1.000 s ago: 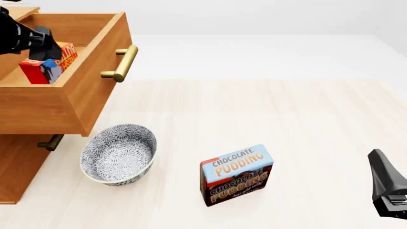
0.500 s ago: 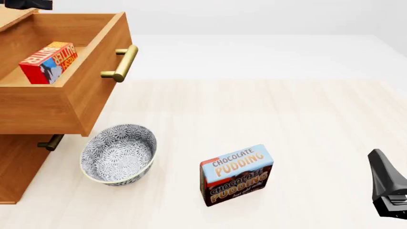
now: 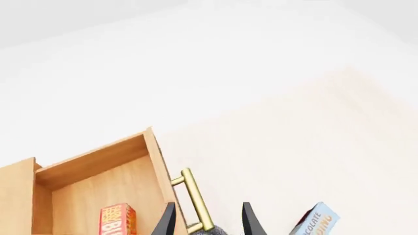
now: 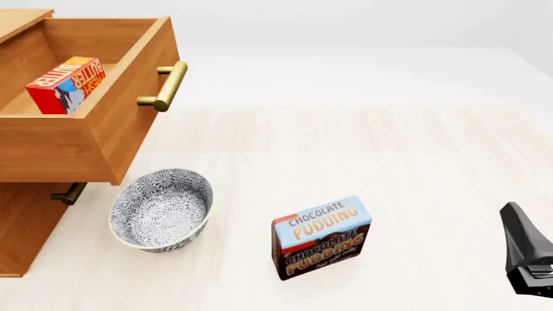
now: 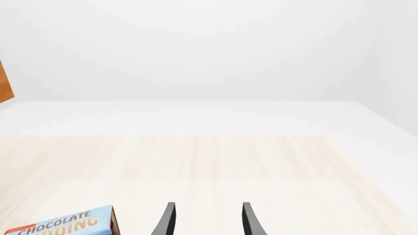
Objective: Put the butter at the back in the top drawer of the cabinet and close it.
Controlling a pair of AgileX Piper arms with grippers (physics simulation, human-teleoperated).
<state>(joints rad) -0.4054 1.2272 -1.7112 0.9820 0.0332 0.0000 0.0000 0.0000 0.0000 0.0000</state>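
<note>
1. Now the butter (image 4: pixel 67 84) lies inside the top drawer (image 4: pixel 129 116), clear of the drawer's left wall, with its lettered face up. It is not touched by any gripper, so I judge that the placing step is done.
2. The top drawer stands pulled far out from the cabinet (image 4: pixel 26 227), and its front panel hangs over the patterned bowl (image 4: pixel 162 208). It must be open like this so the box could go in; the closing is not yet done.
3. The brass handle (image 4: pixel 166 85) sticks out from the drawer front toward the table's free side. I think it, or the panel around it, is the natural place to push.
4. The left gripper (image 3: pixel 207 220) is not visible in the front view. In its wrist view the two fingertips stand apart with nothing between them, high above the drawer, and the handle appears just between them. This height probably keeps the arm free of the drawer walls.
5. The right gripper (image 5: pixel 207 220) waits far from the drawer, beyond the pudding box (image 4: pixel 322 237), low at the table's near side. Its fingertips are apart too and hold nothing; it seems to have no part in this step.
6. The pudding box stands upright, well apart from the drawer, so it should not block the closing.
</note>
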